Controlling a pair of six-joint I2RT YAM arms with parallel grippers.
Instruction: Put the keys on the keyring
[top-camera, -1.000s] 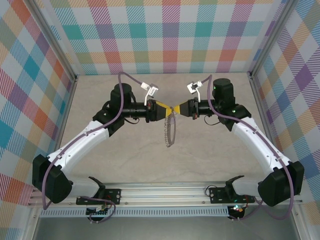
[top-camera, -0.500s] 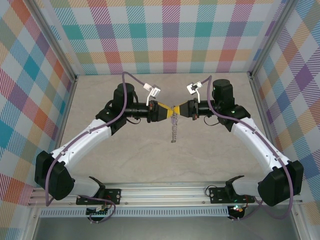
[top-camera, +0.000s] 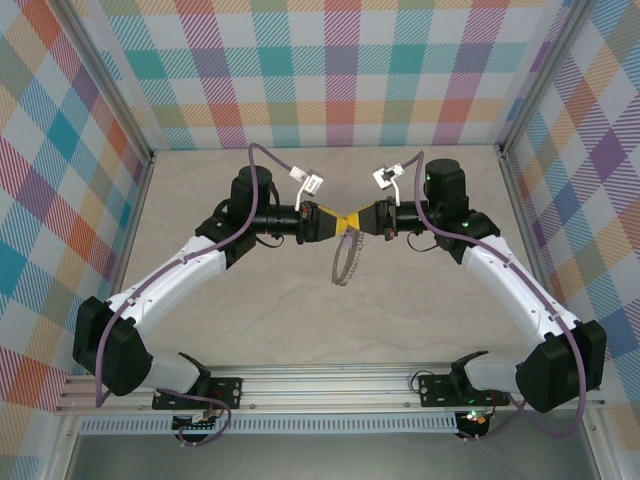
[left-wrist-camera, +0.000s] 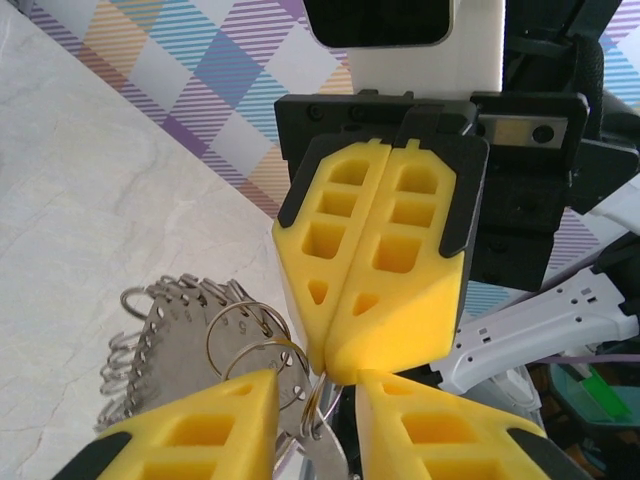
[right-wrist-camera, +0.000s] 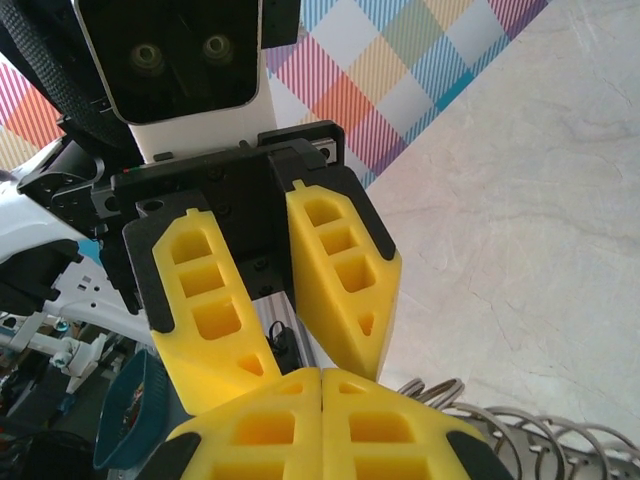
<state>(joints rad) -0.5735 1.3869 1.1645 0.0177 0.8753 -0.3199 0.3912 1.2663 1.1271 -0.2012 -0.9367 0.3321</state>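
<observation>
Right tool (left-wrist-camera: 335, 362), closed, is pinching the keyring (top-camera: 346, 260) dangling at 6 o'clock; left tool (left-wrist-camera: 318, 380), half-open, is straddling a loop and probably needs closing next.

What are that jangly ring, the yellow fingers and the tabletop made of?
Keyring: looks like bare metal, silvery-grey with dull glints and thin wire loops along its rim.
Yellow fingers: probably moulded or printed plastic, matte, with hollow pockets.
Tabletop: pale and veined like marble. I cannot tell whether it is real stone or a printed laminate.
</observation>
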